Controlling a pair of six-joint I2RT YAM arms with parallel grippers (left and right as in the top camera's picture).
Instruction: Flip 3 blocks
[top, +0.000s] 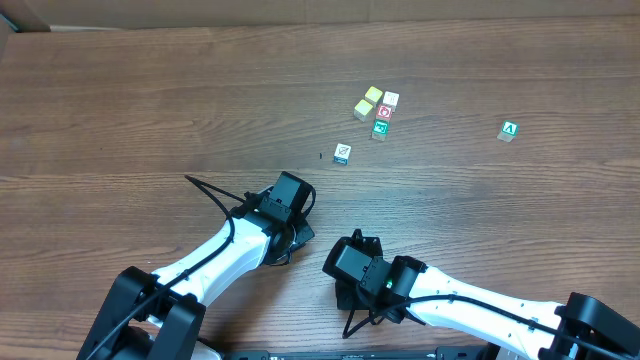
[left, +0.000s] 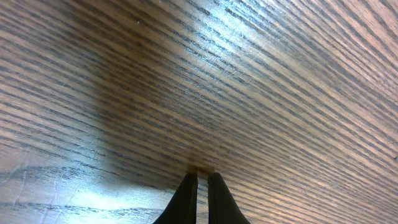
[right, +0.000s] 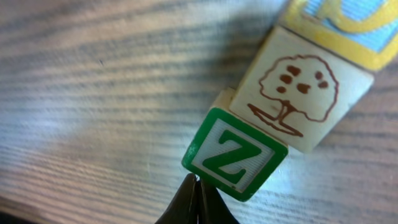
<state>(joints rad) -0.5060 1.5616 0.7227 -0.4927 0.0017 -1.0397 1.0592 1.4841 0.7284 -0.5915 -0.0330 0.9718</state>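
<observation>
So the oak-grain worktop (top: 150, 100) carries everything. Near its front edge the left gripper (left: 203, 179) is pinched shut on nothing and the right gripper (right: 198, 185) likewise, probably a rest pose before any flipping. The blocks (top: 380, 115) huddle further back, with a slash-marked cube (top: 342, 153) off alone. Right wrist view shows a glossy green-framed Z cube (right: 235, 154) snug against a tree-print cube (right: 298, 93).

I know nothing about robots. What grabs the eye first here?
A cluster of small lettered blocks sits right of centre on the wooden table, a lone green "A" cube farther right. Up close in the right wrist view, a green "Z" block and a tree-print block loom just beyond the shut right fingers.
</observation>
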